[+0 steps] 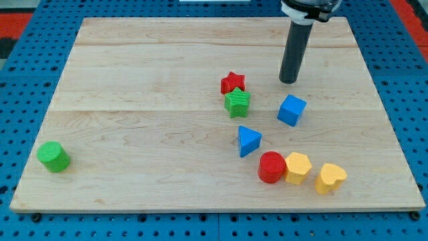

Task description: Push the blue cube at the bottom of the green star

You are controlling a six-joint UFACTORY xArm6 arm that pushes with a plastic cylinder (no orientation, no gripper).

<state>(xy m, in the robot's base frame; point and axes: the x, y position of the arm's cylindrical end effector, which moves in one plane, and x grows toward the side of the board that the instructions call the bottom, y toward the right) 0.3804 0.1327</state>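
Note:
The blue cube (291, 110) lies right of the board's centre. The green star (237, 102) lies to the cube's left, touching the red star (233, 83) just above it. My tip (288, 81) stands on the board just above the blue cube, a short gap from it, and to the right of both stars.
A blue triangle (249, 140) lies below the green star. A red cylinder (271, 167), a yellow hexagon (297, 167) and a yellow heart (330, 178) form a row at the bottom right. A green cylinder (53, 156) sits at the far left. The wooden board (134, 80) rests on a blue pegboard.

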